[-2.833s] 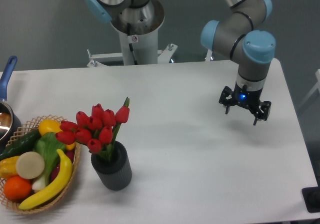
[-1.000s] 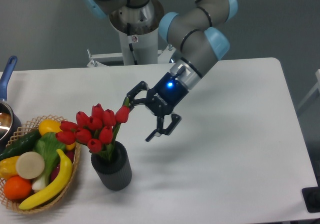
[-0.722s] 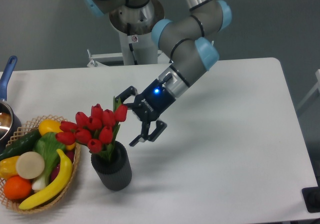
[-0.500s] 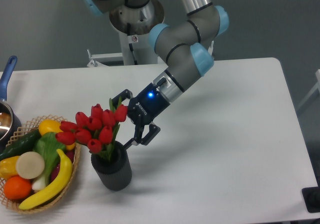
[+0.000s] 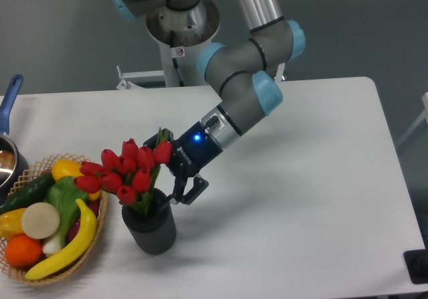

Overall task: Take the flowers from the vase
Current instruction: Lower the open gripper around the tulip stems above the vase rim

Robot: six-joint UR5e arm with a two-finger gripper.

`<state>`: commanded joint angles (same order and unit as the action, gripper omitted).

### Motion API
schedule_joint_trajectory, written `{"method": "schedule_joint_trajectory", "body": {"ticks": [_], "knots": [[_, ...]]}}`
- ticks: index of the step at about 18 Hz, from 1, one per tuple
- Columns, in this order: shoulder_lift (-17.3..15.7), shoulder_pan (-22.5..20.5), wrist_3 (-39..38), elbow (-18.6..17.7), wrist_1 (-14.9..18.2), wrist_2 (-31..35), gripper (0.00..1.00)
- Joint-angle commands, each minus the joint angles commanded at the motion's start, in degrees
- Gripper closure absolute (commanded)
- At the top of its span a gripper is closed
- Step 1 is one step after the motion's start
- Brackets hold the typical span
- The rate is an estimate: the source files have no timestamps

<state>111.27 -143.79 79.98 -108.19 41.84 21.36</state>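
Note:
The flowers [image 5: 128,170], a bunch of red tulip buds with thin green stems and a green leaf, stand in the vase [image 5: 152,229], a short dark grey ribbed cylinder at the front left of the table. My gripper [image 5: 171,169] reaches in from the right, tilted down to the left, right at the bunch's right side. It is open, one finger up behind the leaf tip and the other finger [image 5: 186,192] low beside the vase's mouth. The rightmost bud and the leaf lie between the fingers. Whether the pads touch the stems cannot be made out.
A woven wicker basket [image 5: 65,274] with a banana, an orange, a cucumber and other fruit and vegetables sits just left of the vase. A pot with a blue handle [image 5: 11,93] is at the left edge. The robot's base [image 5: 179,35] stands behind the table.
The arm has swung from the table's right side over to the left and risen. In the last half second the open gripper closed in on the bunch's right side.

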Motion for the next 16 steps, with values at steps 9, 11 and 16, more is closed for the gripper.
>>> {"method": "schedule_joint_trajectory", "body": {"ticks": [9,11,16], "knots": [[0.0,0.9,-0.3,-0.3,0.0,-0.2,0.60],[-0.2,0.5,-0.3,-0.2,0.0,-0.2,0.92],[-0.4,0.1,-0.3,-0.1,0.0,-0.4,1.00]]}}
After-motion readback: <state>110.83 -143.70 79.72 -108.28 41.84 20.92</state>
